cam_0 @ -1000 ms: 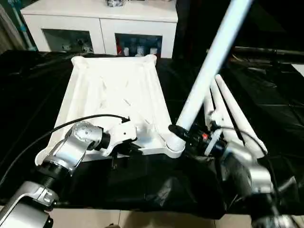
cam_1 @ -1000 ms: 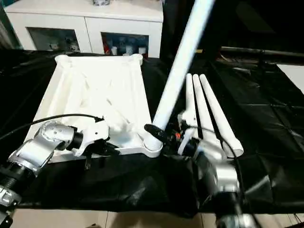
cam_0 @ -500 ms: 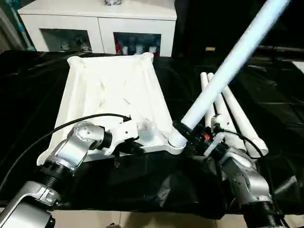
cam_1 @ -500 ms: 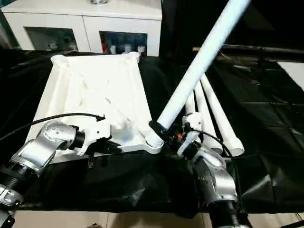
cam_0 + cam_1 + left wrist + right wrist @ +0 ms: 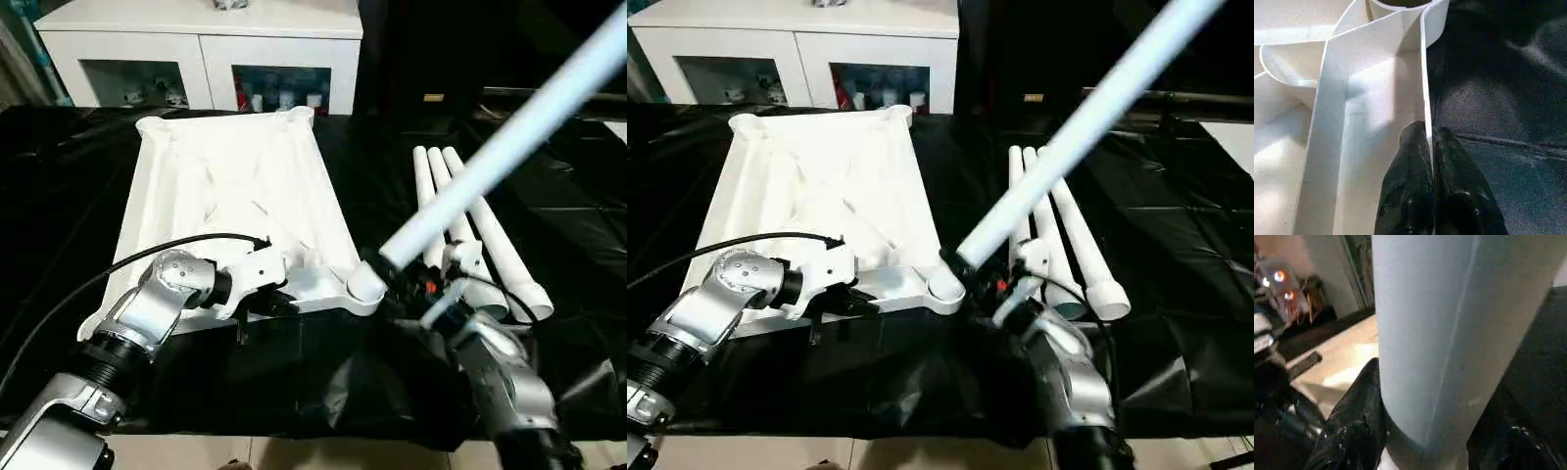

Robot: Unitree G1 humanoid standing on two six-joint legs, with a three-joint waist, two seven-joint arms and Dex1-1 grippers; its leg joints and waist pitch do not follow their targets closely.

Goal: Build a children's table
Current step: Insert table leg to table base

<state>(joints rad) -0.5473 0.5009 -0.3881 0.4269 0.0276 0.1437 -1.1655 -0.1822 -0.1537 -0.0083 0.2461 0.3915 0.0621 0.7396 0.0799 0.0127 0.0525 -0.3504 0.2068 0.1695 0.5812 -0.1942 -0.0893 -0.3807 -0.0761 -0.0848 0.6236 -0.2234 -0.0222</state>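
So the white table top (image 5: 230, 206) is lying underside up on the black sheet (image 5: 59, 196), ribs showing, taking up the middle-left of the head view. The left gripper (image 5: 1429, 147) has its two fingers pinched tight on the thin rim wall at the near edge, right next to the corner socket (image 5: 364, 284) at about 5 o'clock of the top. The right gripper (image 5: 397, 284) is clamped around the fat end of one leg (image 5: 509, 137), which sits at that same socket and leans way off toward 2 o'clock. The other three legs (image 5: 470, 230) are lying side by side on the sheet, at 3 o'clock from the top. White cabinet (image 5: 206, 49) sits at the back, 12 o'clock.
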